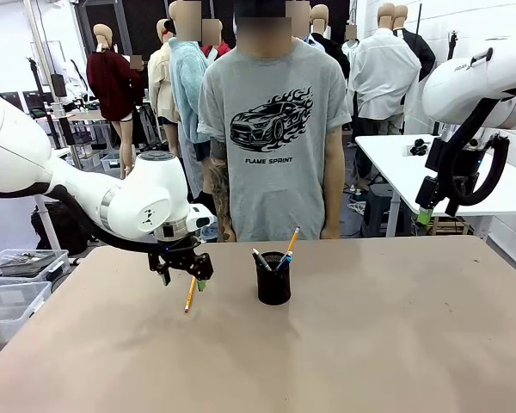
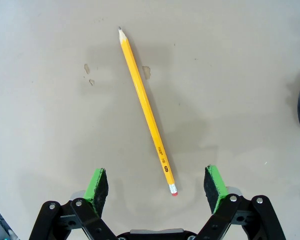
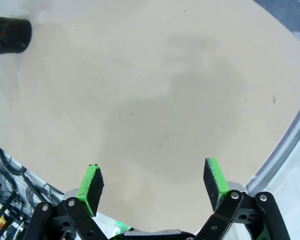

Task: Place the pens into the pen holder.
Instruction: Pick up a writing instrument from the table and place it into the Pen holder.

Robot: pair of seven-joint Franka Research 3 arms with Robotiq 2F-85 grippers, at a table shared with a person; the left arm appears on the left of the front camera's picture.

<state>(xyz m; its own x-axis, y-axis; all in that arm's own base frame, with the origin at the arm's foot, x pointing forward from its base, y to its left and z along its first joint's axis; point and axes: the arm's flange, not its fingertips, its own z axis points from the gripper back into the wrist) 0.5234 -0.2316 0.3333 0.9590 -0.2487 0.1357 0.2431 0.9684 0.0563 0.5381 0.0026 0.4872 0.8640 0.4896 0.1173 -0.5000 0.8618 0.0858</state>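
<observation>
A yellow pencil point(image 2: 146, 107) lies flat on the brown table, its pink eraser end near my left gripper point(image 2: 157, 182) and its point away from it. That gripper point(image 1: 182, 277) hangs open just above the pencil point(image 1: 190, 294), one green pad on each side, holding nothing. The black mesh pen holder point(image 1: 273, 279) stands at the table's middle with several pens in it, a yellow pencil sticking out highest. My right gripper point(image 3: 152, 182) is open and empty, raised high at the right point(image 1: 426, 211), with the pen holder point(image 3: 10, 34) far off at its upper left.
A person in a grey T-shirt point(image 1: 275, 129) stands at the far edge, hands out of sight. Grey plastic bins point(image 1: 17, 280) sit off the table's left side. A white table point(image 1: 447, 168) stands behind on the right.
</observation>
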